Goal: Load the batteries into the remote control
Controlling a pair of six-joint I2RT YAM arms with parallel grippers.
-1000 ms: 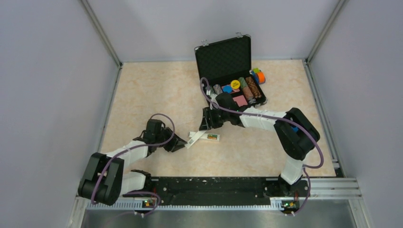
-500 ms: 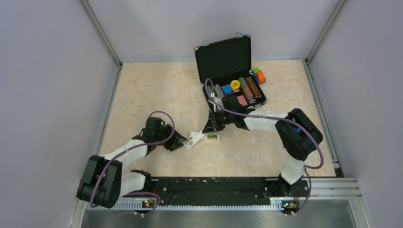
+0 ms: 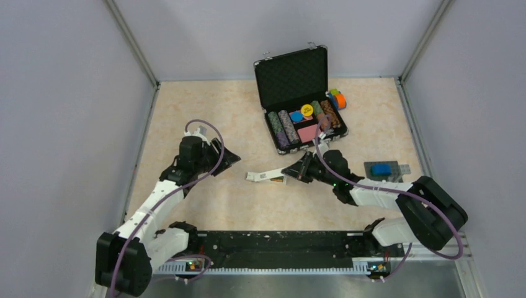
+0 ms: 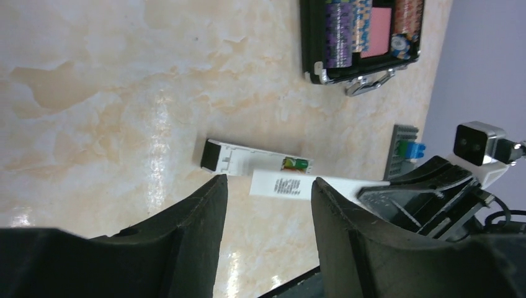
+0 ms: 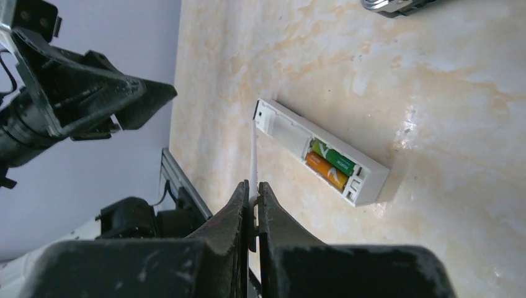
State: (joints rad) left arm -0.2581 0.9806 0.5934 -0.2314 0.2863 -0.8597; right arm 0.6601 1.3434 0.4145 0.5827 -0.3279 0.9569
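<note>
The white remote control (image 5: pixel 291 133) lies on the table with its back bay open; it also shows as the remote control (image 4: pixel 248 158) in the left wrist view. Both batteries sit side by side in the bay: a green battery (image 5: pixel 333 159) and an orange-brown battery (image 5: pixel 325 171). My right gripper (image 5: pixel 253 186) is shut on a thin white cover strip (image 5: pixel 253 155), held over the remote. The cover's printed label (image 4: pixel 286 185) faces my left gripper (image 4: pixel 268 180), which is open, empty and raised to the left of the remote (image 3: pixel 276 180).
An open black case (image 3: pixel 301 108) with poker chips stands behind the remote. Orange and green pieces (image 3: pixel 338 99) lie to its right. A grey baseplate with a blue brick (image 3: pixel 381 169) sits behind my right arm. Grey walls close in the table.
My right gripper shut on the white cover strip and that arm swung to the near right. My left arm lifted and moved toward the far side, its jaws opening.
</note>
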